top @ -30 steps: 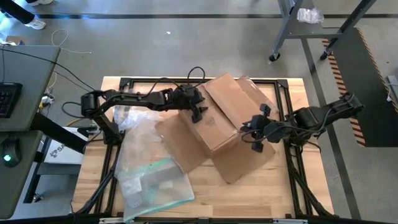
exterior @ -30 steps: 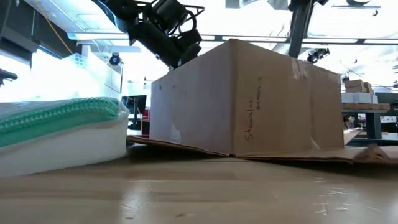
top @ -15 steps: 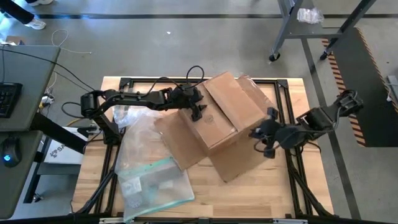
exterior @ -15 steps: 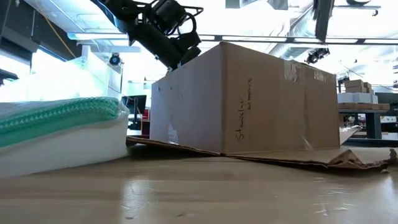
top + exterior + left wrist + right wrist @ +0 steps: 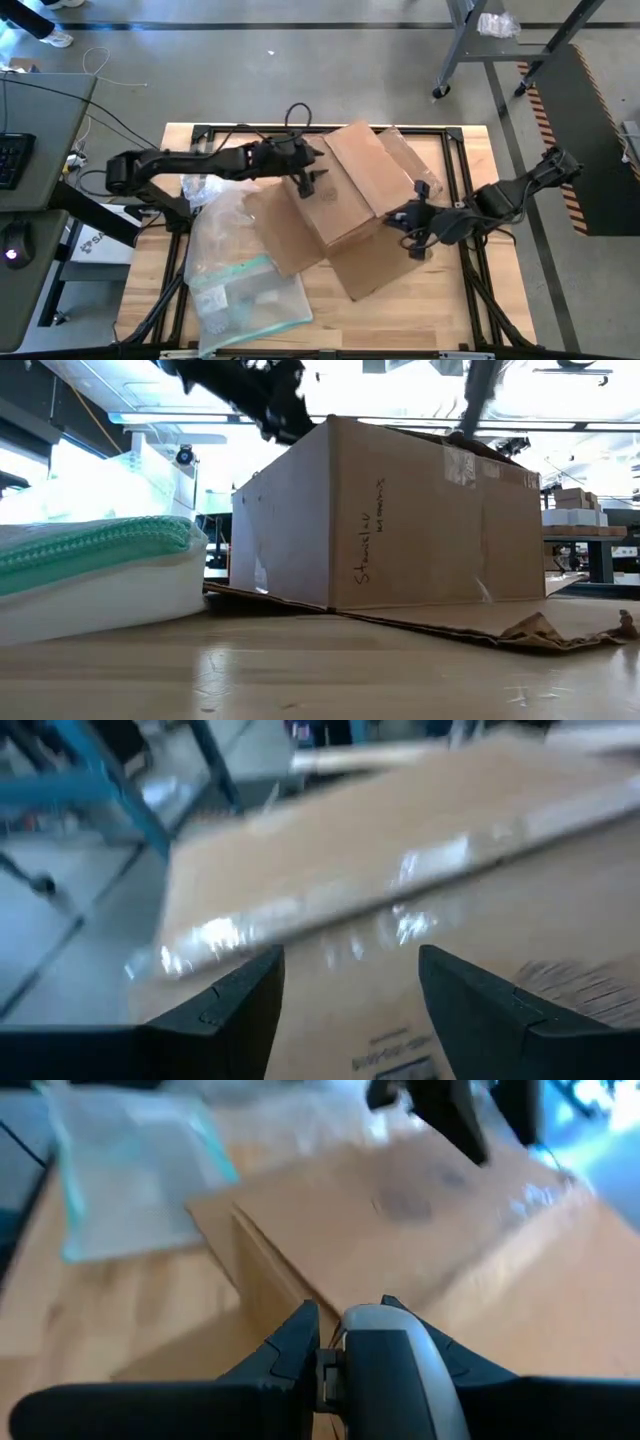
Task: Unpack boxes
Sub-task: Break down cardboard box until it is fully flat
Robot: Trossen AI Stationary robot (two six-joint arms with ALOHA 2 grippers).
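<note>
The brown cardboard box (image 5: 350, 190) stands mid-table with its lower flaps spread flat on the wood; it is also the big block in the low view (image 5: 400, 520). My left gripper (image 5: 308, 180) hangs open above the box's top left edge, clear of it. In its wrist view the fingers (image 5: 350, 985) stand wide apart, with the taped cardboard beyond them. My right gripper (image 5: 413, 228) is at the box's right-hand corner, shut on a grey and black tool. My right gripper holds the tool between its two nearly shut fingers, at the box's right-hand corner. The fingers slant down from the table's right side. The box rests on the table.
A clear pouch with a teal edge (image 5: 250, 295) lies at the near left, and it fills the left of the low view (image 5: 90, 550). Bubble wrap (image 5: 215, 200) lies beside the box's left side. A creased flap (image 5: 540, 630) lies on the table to the near right.
My left gripper has risen off the box's top left edge, still open. The box has turned about on the table, its near corner swinging left. My right gripper went toward the right edge, then came back toward the box.
</note>
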